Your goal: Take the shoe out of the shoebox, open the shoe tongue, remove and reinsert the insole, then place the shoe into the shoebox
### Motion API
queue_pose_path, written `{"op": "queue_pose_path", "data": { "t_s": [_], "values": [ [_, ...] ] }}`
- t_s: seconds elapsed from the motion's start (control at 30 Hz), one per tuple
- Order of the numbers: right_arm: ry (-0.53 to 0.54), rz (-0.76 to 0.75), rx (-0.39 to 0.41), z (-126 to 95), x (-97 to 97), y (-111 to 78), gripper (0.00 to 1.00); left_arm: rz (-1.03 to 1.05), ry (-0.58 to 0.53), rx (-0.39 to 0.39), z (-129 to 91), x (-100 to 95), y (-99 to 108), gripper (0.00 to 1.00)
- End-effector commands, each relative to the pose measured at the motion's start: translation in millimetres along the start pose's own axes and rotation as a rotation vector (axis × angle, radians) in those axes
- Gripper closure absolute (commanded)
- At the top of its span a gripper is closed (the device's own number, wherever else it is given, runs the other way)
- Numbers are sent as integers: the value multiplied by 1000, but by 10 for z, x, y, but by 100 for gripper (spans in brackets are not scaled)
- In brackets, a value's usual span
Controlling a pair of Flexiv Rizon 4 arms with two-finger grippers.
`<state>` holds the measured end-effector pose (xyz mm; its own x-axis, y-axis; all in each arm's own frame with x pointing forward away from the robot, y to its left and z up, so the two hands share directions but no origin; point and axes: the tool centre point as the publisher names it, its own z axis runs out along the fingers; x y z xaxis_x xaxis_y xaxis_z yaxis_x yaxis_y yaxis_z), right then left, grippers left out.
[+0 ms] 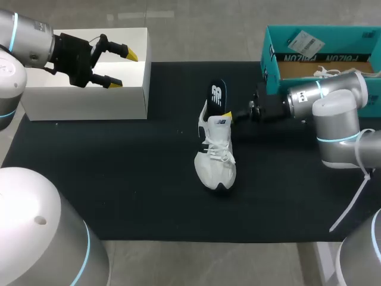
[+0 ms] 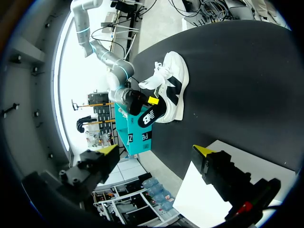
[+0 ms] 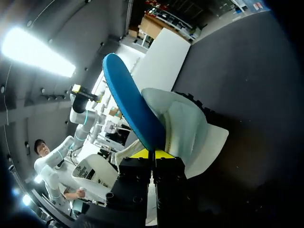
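Shoe: we note the white shoe (image 1: 215, 156) (image 2: 173, 88) (image 3: 190, 133) standing on its sole mid-mat, toe towards the near edge, heel towards the far edge, outside the shoebox.
Insole: the insole (image 1: 218, 95) (image 2: 152, 116) (image 3: 133, 109) rises out of the heel opening and leans far, dark on the face seen from above, blue on the face seen from the right wrist. We cannot tell how much of it is inside the shoe.
Right hand: the right hand (image 1: 229, 115) (image 2: 152, 100) (image 3: 153, 154) sits just right of the heel, its fingers pinched together on the insole's edge.
Left hand: the left hand (image 1: 116, 67) (image 2: 156, 150) hangs at far left over the white box (image 1: 89, 101) (image 2: 213, 199) (image 3: 161, 52), fingers spread wide, gripping nothing.
Shoebox: the teal shoebox (image 1: 309, 56) (image 2: 137, 140) stands open at far right, well apart from the shoe. Something white lies inside; we cannot tell what.
Surface: a black mat (image 1: 119, 179) (image 2: 237, 71) (image 3: 247, 71) covers the counter (image 1: 202, 262) under the shoe.
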<state>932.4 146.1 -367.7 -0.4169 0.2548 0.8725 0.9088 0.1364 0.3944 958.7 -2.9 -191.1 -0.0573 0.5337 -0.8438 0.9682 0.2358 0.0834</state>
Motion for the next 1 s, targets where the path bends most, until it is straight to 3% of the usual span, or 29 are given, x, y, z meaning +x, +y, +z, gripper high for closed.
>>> {"op": "queue_pose_path", "data": {
  "t_s": [0.03,0.27,0.5,0.53,0.57,0.6,0.7,1.0],
  "values": [
    [3,8,71,33,-48,-22,100,1,4,0,0,-4,-3,0],
    [-10,20,79,42,1,-137,100,1,4,0,0,-4,-3,0],
    [-41,-1,20,44,46,-184,100,1,4,0,0,-4,-3,0],
    [-49,-12,11,30,58,-168,85,1,4,0,0,-4,-3,0],
    [-60,-30,0,20,84,-139,61,1,4,0,0,-4,-3,0],
    [-71,-42,-6,10,110,-105,56,1,4,0,0,-4,-3,0],
    [-97,-90,-23,-25,175,0,51,1,4,0,0,-4,-3,0],
    [-108,-132,-25,-34,184,185,56,1,4,0,0,-4,-3,0]
  ]
}}
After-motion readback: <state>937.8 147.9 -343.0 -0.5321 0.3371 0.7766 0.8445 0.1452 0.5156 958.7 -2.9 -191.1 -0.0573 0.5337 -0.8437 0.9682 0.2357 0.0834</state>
